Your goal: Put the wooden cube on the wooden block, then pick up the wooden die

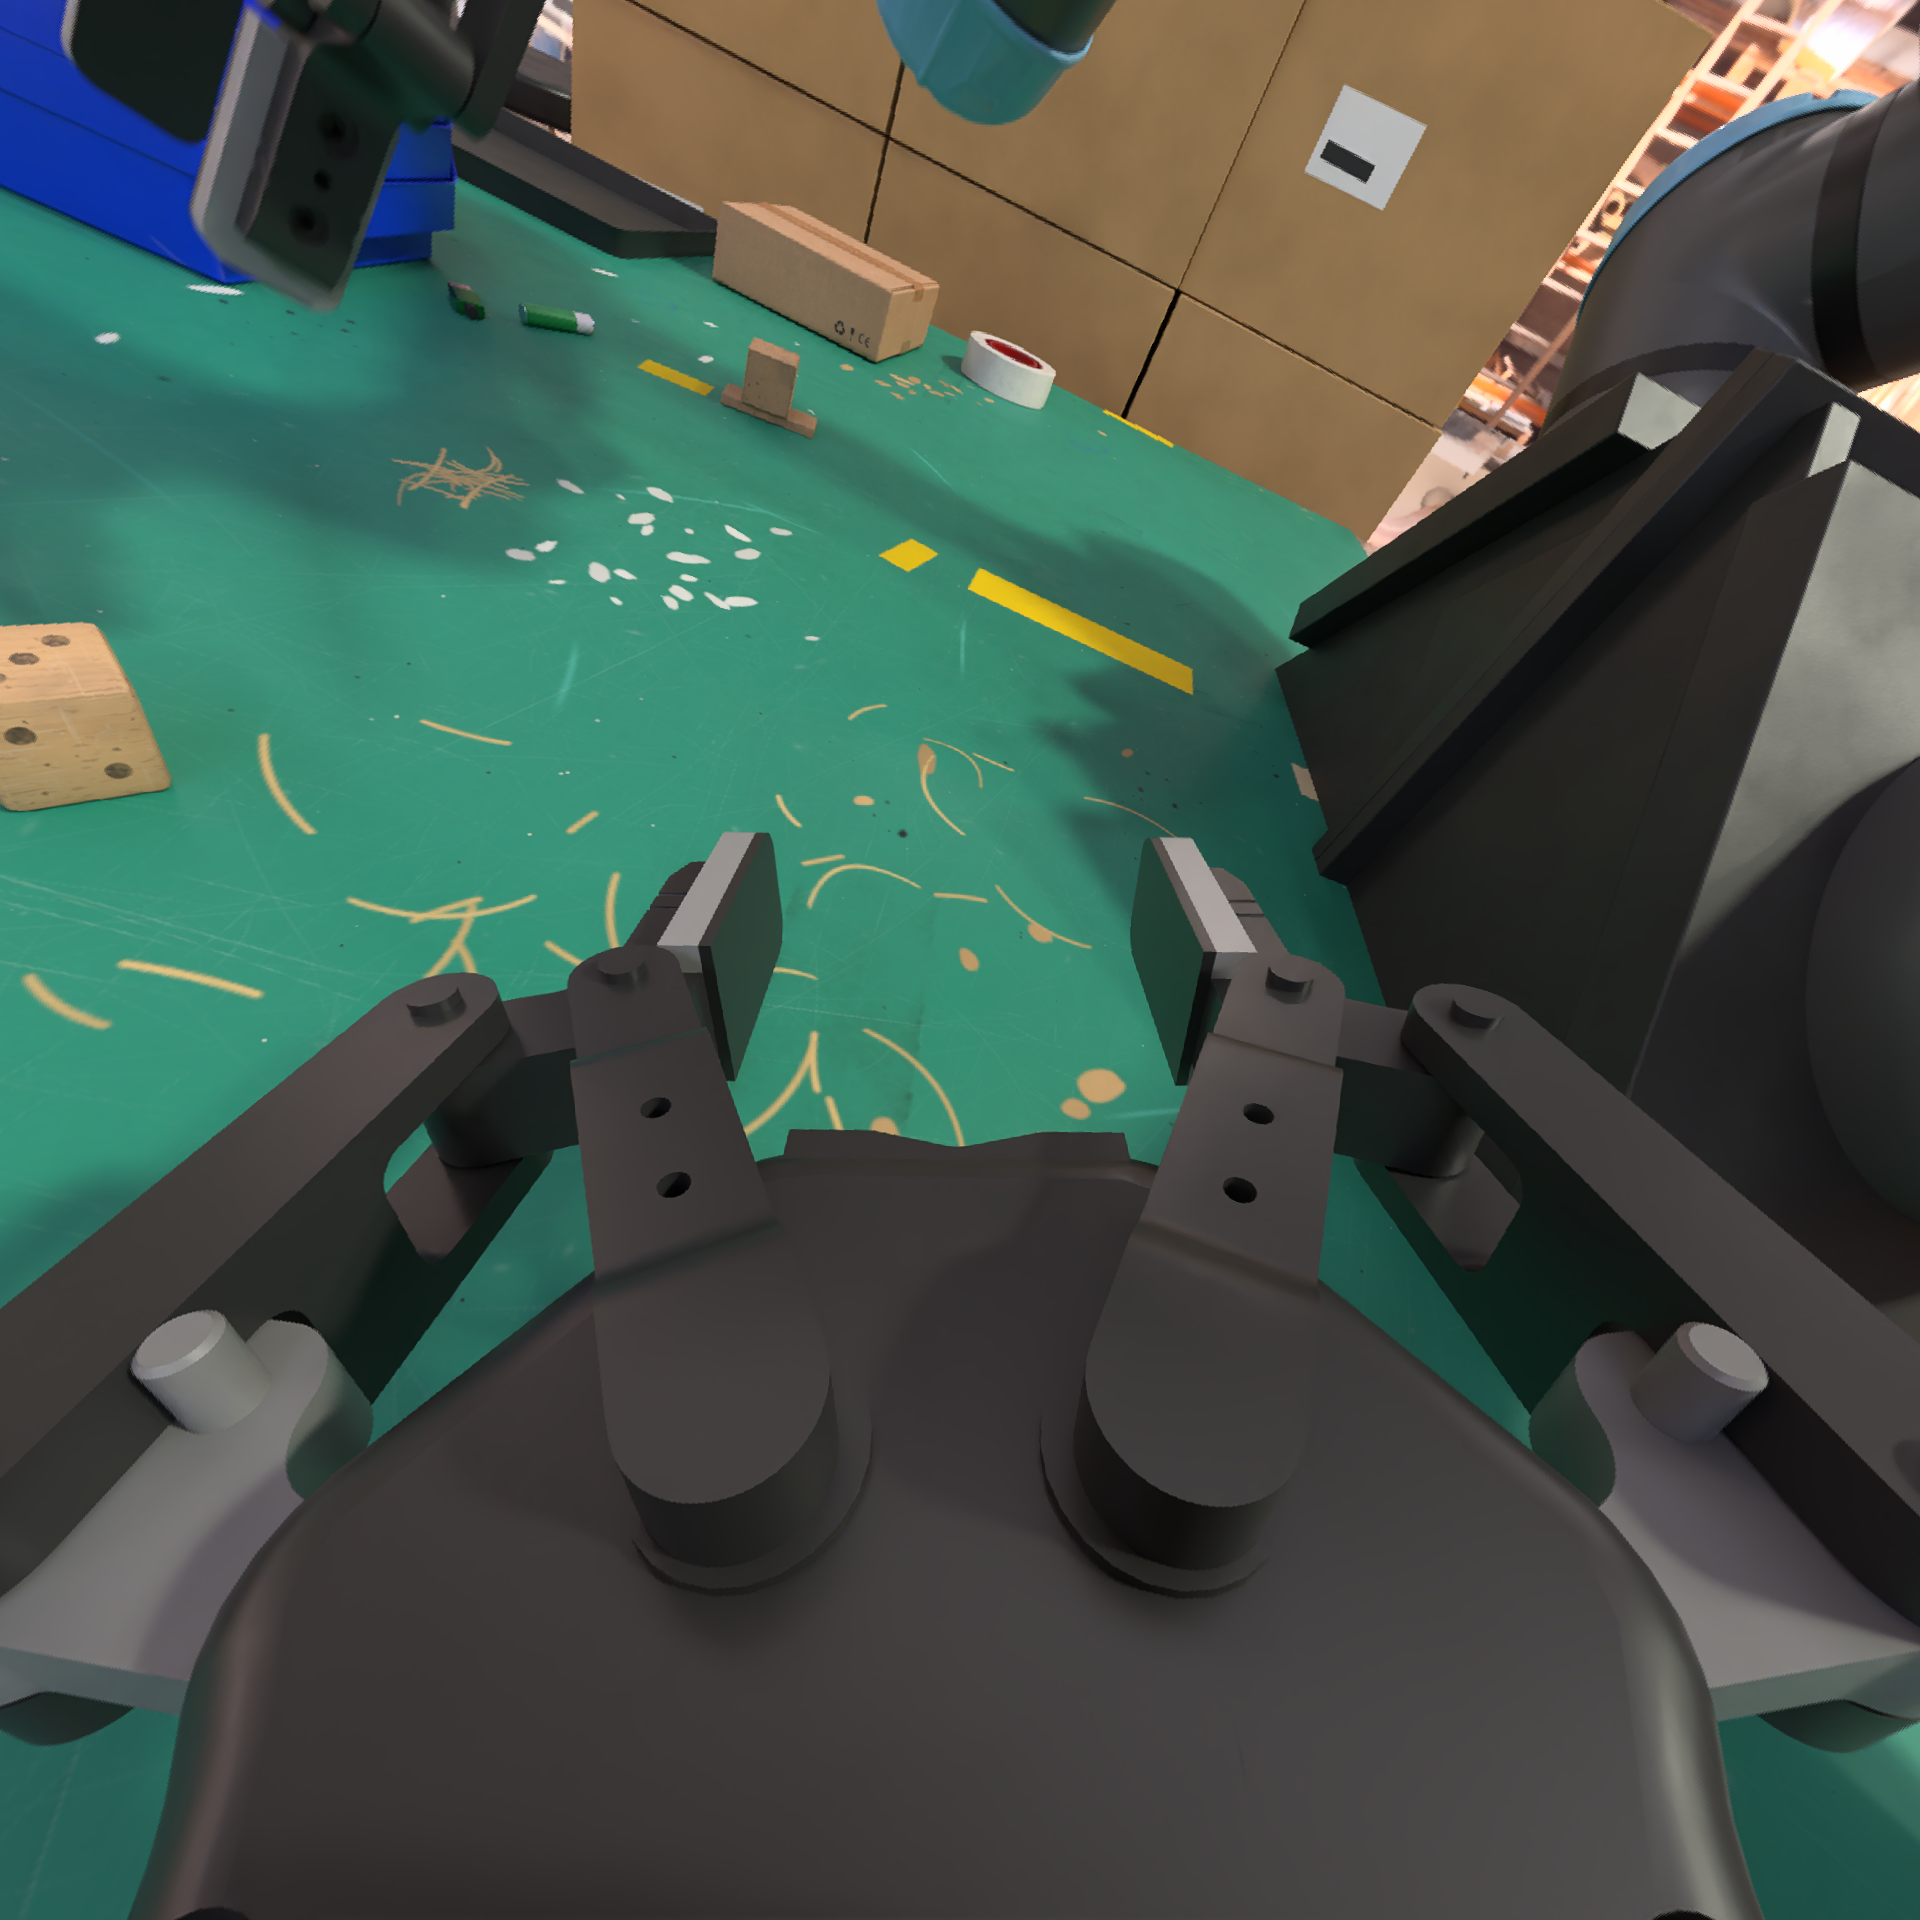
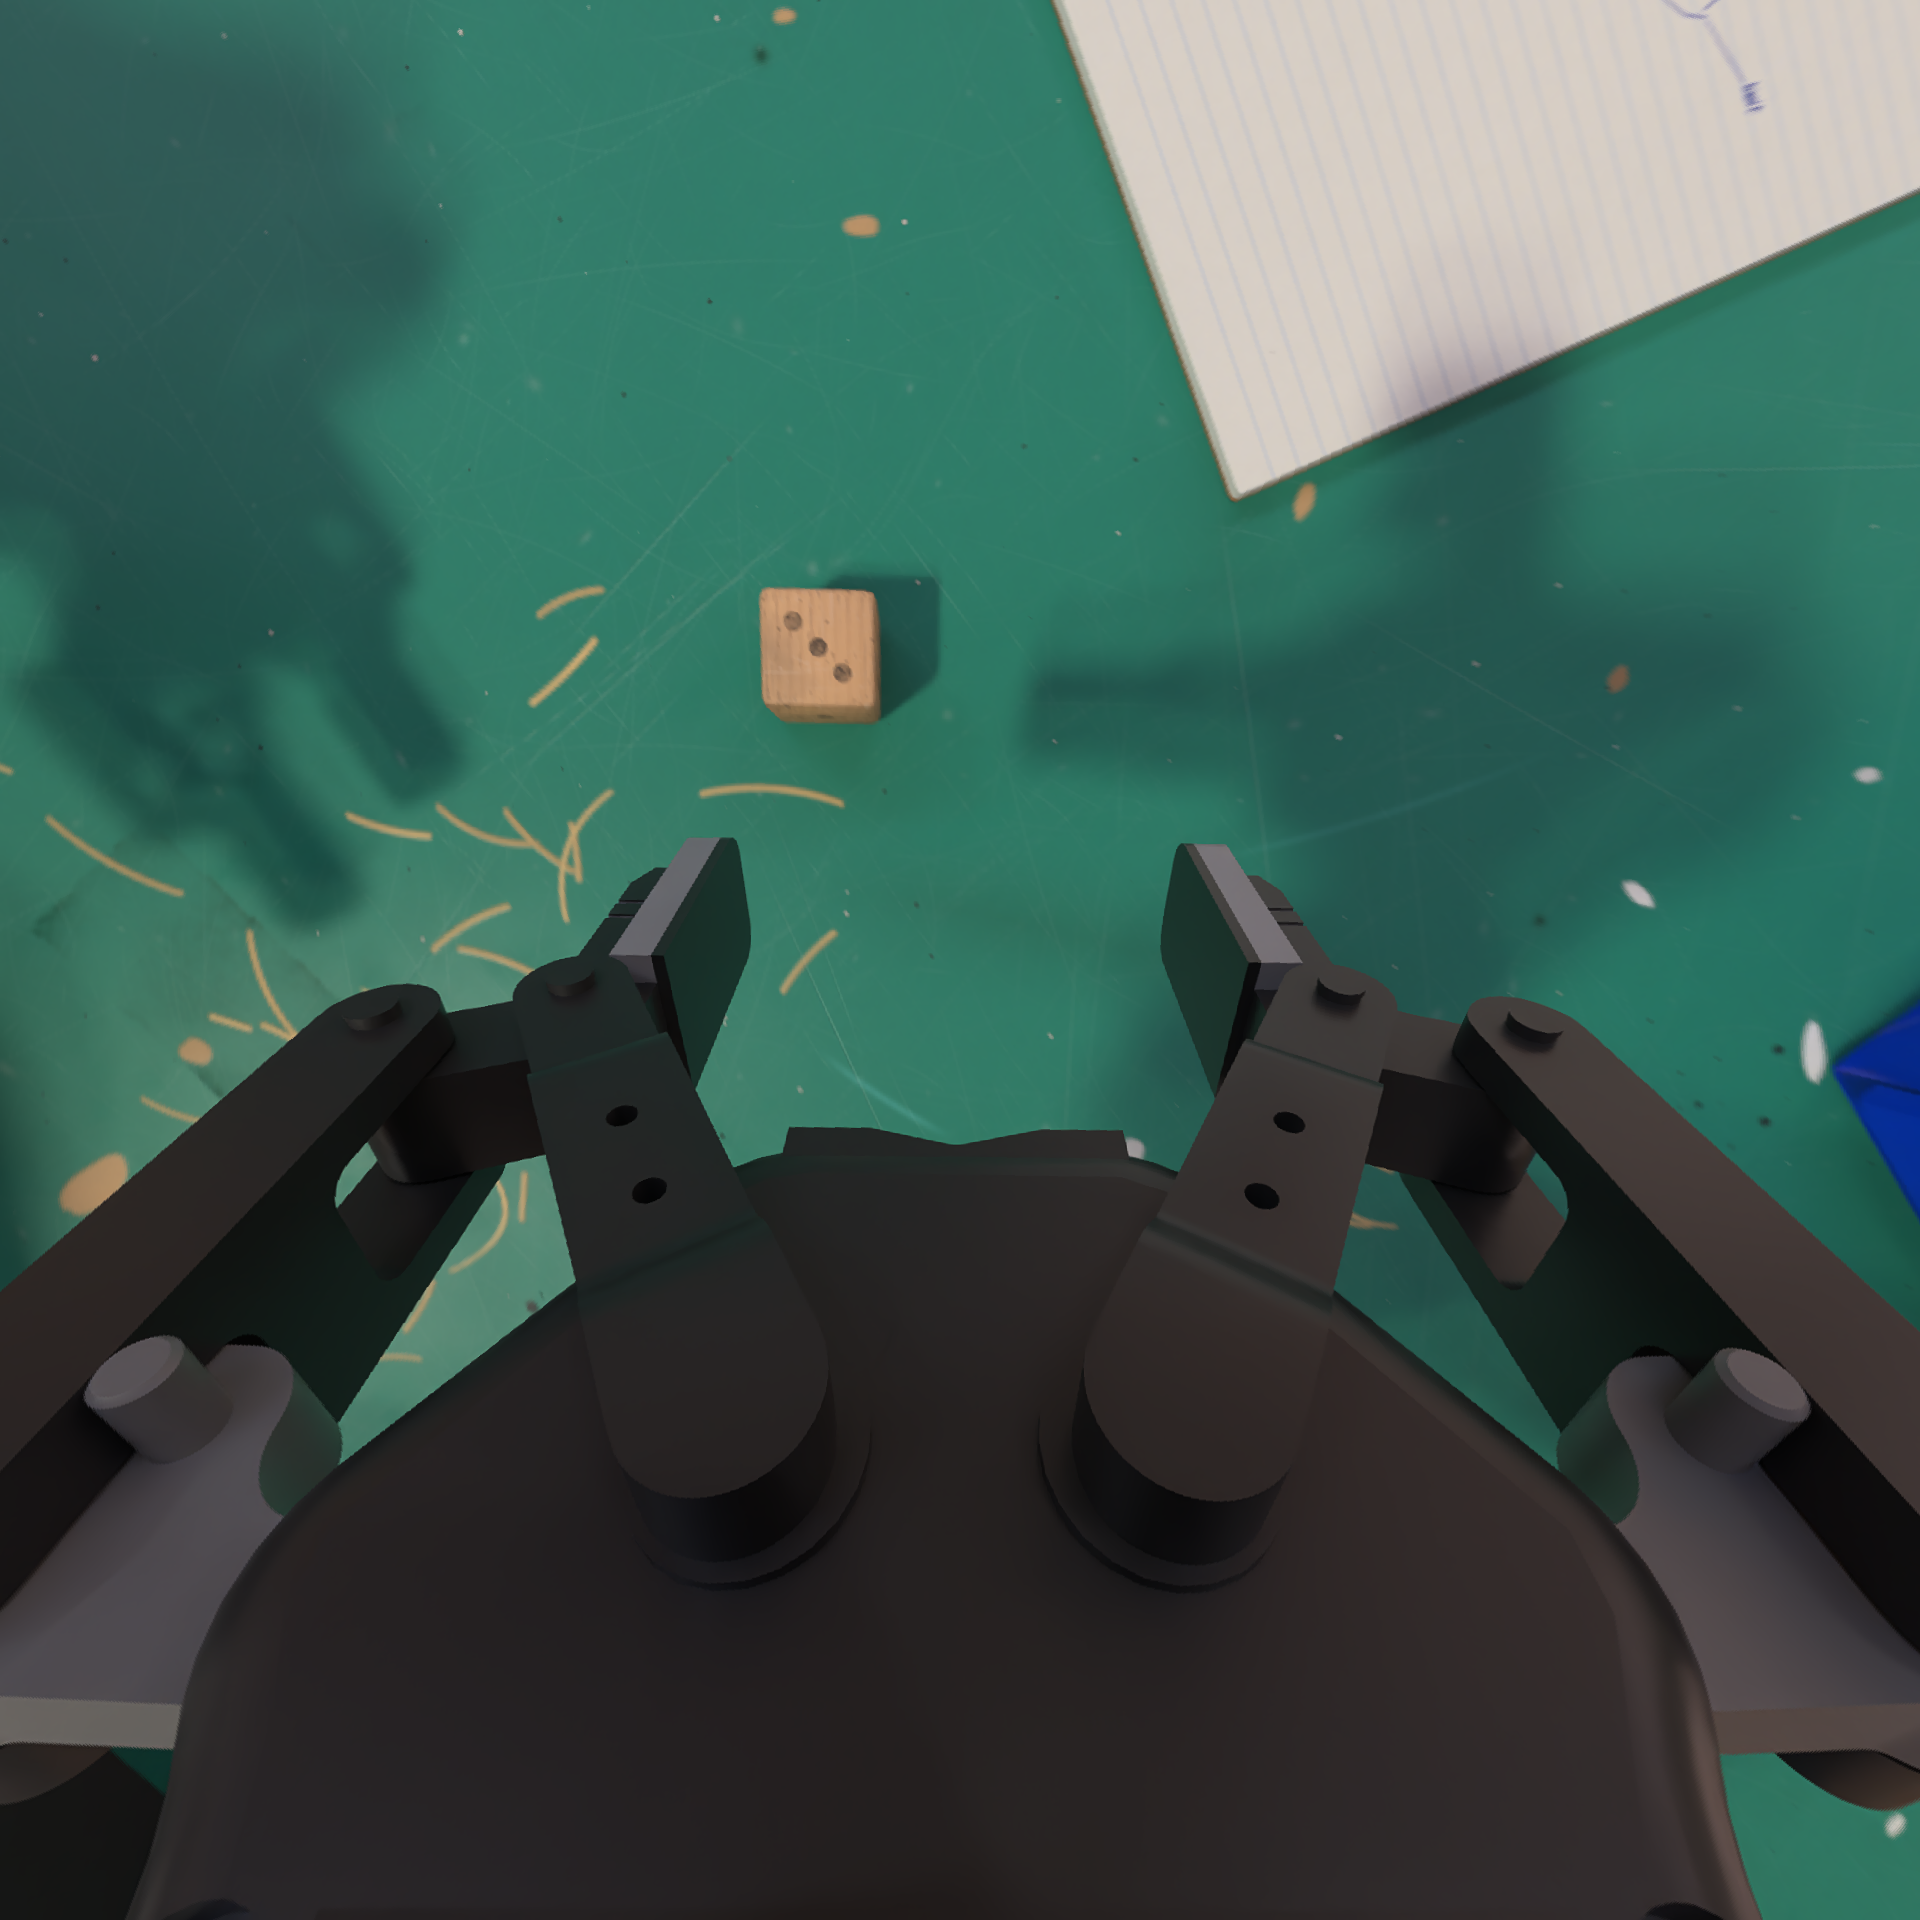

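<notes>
The wooden die (image 2: 820,654) lies on the green mat, seen from above in the right wrist view with a three-pip face up. My right gripper (image 2: 954,935) is open and empty, high above the mat, with the die ahead of the left finger. The die also shows at the left edge of the left wrist view (image 1: 73,717). A wooden cube (image 1: 771,376) stands on a flat wooden block (image 1: 771,411) far off. My left gripper (image 1: 954,925) is open and empty over the bare mat. The other arm's wrist (image 1: 291,145) hangs at the top left.
A lined paper pad (image 2: 1507,208) lies at the upper right of the right wrist view, with a blue thing (image 2: 1886,1112) at the right edge. The left wrist view shows a small cardboard box (image 1: 826,275), a tape roll (image 1: 1008,367), a green marker (image 1: 556,319), large cartons (image 1: 1143,156), a blue bin (image 1: 62,135) and a dark arm base (image 1: 1610,779).
</notes>
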Available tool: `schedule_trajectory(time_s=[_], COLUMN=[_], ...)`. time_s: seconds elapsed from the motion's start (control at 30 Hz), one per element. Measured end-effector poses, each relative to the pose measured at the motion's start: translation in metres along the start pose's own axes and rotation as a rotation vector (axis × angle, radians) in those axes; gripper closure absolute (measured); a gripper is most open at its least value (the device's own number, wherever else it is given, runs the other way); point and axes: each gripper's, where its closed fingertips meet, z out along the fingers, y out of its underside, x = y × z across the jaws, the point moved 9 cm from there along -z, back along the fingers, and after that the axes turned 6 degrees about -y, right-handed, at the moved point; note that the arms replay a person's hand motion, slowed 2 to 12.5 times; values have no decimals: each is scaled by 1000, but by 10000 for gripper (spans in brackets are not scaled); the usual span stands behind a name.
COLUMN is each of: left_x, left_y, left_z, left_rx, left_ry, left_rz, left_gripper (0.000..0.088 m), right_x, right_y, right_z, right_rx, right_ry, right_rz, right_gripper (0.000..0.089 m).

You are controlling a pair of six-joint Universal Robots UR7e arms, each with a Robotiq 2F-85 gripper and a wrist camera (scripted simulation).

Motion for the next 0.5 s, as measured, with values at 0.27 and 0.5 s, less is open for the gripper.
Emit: schedule_trajectory(time_s=[0.27,0.5], left_x=[-2,-9], left_y=[2,2], left_z=[-4,-7], left_rx=[17,10], left_ry=[-23,-112], left_rz=[-2,9], left_gripper=[276,272], right_x=[-18,-24], right_y=[-16,-23], right_z=[48,79], right_rx=[-15,-48], right_ry=[-39,-12], right_rz=[7,14], right_gripper=[212,235])
